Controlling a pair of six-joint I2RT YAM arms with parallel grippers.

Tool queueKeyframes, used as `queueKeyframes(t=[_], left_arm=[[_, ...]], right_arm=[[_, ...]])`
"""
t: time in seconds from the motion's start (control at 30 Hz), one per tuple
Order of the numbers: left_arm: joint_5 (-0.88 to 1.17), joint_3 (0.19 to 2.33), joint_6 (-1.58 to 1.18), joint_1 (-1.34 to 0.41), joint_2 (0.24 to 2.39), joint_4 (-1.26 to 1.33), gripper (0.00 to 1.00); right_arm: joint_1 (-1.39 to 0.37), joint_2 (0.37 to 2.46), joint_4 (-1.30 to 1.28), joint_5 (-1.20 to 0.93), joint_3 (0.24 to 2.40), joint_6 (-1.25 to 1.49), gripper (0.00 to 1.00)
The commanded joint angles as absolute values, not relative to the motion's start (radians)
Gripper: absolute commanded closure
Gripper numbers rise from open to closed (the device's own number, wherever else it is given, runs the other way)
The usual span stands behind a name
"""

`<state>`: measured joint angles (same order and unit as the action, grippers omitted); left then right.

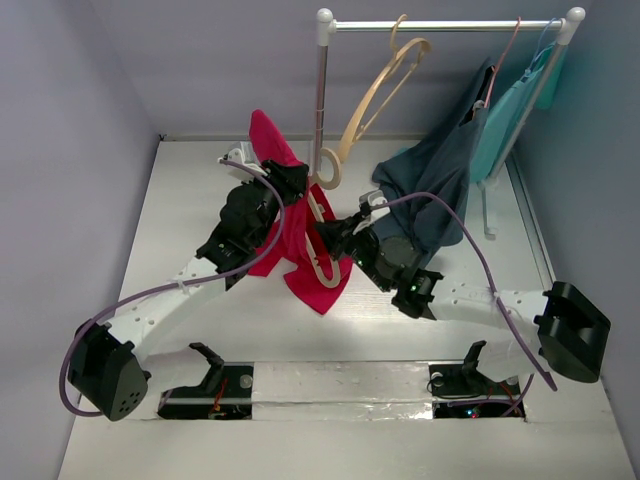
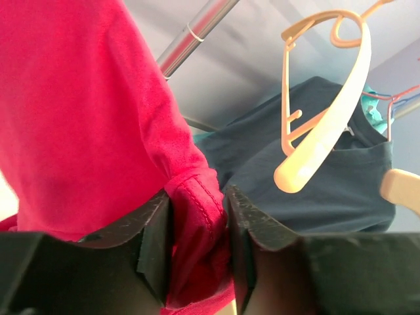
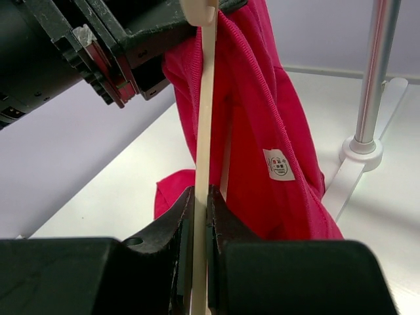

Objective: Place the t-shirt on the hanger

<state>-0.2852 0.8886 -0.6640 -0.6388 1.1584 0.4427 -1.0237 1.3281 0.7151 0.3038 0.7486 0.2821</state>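
The crimson t-shirt (image 1: 295, 250) hangs bunched between the two arms above the table. My left gripper (image 1: 292, 182) is part open around a hemmed fold of the t-shirt (image 2: 197, 223). My right gripper (image 1: 338, 240) is shut on the pale wooden hanger (image 1: 318, 235), whose arm (image 3: 205, 131) runs up inside the t-shirt (image 3: 262, 118). The shirt's white label (image 3: 282, 164) shows. The left gripper's body (image 3: 98, 46) is at the top left of the right wrist view.
A white rail stand (image 1: 321, 100) stands behind the grippers, its base (image 3: 361, 147) close by. A second wooden hanger (image 1: 385, 85), a dark navy garment (image 1: 440, 180), a teal garment (image 1: 515, 110) and a thin pink hanger (image 1: 505, 55) hang on the rail.
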Motion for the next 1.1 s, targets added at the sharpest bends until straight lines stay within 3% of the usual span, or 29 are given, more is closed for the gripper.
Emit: queueKeyframes(t=[0.0,0.07,0.13,0.2,0.3,0.43,0.7,0.77,0.8,0.9,1.0,1.07], left_arm=[[-0.236,0.881,-0.657,-0.649,1.163,0.506,0.73],[-0.227,0.881,-0.657,-0.649,1.166,0.509,0.72],[-0.209,0.891,-0.655,-0.649,1.177,0.503,0.57],[-0.196,0.903,-0.65,-0.649,1.19,0.499,0.5],[-0.167,0.911,-0.634,-0.649,1.198,0.508,0.62],[-0.147,0.92,-0.614,-0.649,1.203,0.503,1.0],[-0.169,0.876,-0.594,-0.649,1.106,0.497,1.0],[-0.16,0.871,-0.6,-0.64,1.089,0.492,1.0],[-0.149,0.865,-0.604,-0.628,1.072,0.489,1.0],[-0.132,0.861,-0.621,-0.618,1.043,0.485,1.0],[-0.103,0.867,-0.64,-0.598,1.017,0.476,1.0],[-0.081,0.873,-0.65,-0.598,1.005,0.463,1.0]], right_arm=[[-1.057,1.308,0.793,0.244,0.824,0.23,1.0],[-1.057,1.315,0.782,0.238,0.831,0.215,1.0],[-1.057,1.321,0.769,0.226,0.842,0.2,1.0],[-1.066,1.327,0.761,0.207,0.848,0.196,1.0],[-1.066,1.333,0.753,0.195,0.854,0.19,1.0],[-1.066,1.338,0.738,0.193,0.859,0.19,1.0],[-1.066,1.309,0.654,0.198,0.864,0.212,0.98],[-1.066,1.29,0.596,0.196,0.867,0.219,0.86],[-1.066,1.282,0.572,0.187,0.868,0.222,0.72],[-1.066,1.237,0.523,0.181,0.845,0.236,0.49],[-1.066,1.163,0.48,0.202,0.793,0.239,0.35],[-1.066,1.114,0.45,0.221,0.758,0.235,0.34]])
